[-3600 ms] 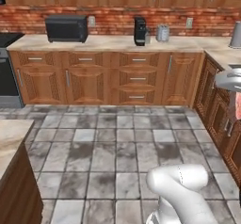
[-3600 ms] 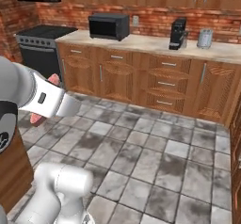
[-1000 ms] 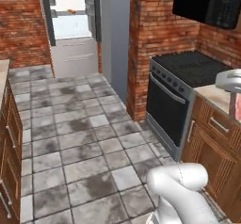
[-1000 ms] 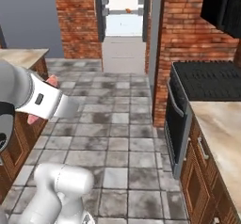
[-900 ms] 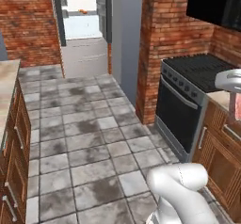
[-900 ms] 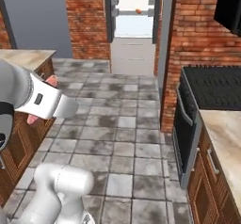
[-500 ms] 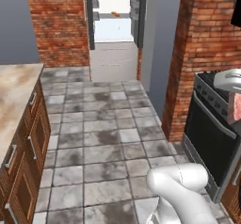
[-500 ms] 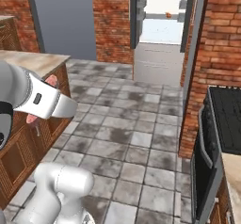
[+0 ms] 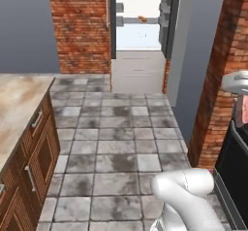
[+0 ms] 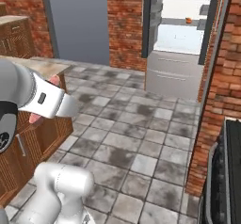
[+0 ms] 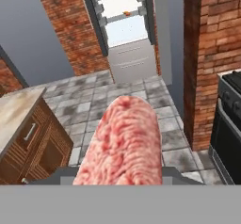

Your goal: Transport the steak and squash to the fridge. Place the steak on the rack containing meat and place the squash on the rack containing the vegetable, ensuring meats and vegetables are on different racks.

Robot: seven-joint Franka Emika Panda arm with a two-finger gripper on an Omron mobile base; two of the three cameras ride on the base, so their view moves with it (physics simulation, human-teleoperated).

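Observation:
My gripper (image 10: 47,100) is shut on the steak (image 11: 124,143), a pink marbled slab that rises through the middle of the hand view. The steak (image 10: 52,81) also peeks out above and below the hand. The fridge (image 9: 140,55) stands open at the far end of the floor, with a white interior and grey shelves. A small orange vegetable (image 9: 142,18) lies on the lower of its two racks in view; it is the same vegetable (image 11: 126,13) near the top of the hand view. The squash is out of view, and I cannot make out the meat in the fridge.
A wooden counter with drawers (image 9: 19,108) runs along the left. A black oven range (image 10: 226,171) sits at the right, beside a brick pillar (image 9: 220,79). Grey tiled floor (image 9: 116,147) stretches from the base to the fridge.
The base has turned and driven, so the whole view has swung from the oven side toward the fridge, which now stands nearer and more central. The steak stays in the shut gripper.

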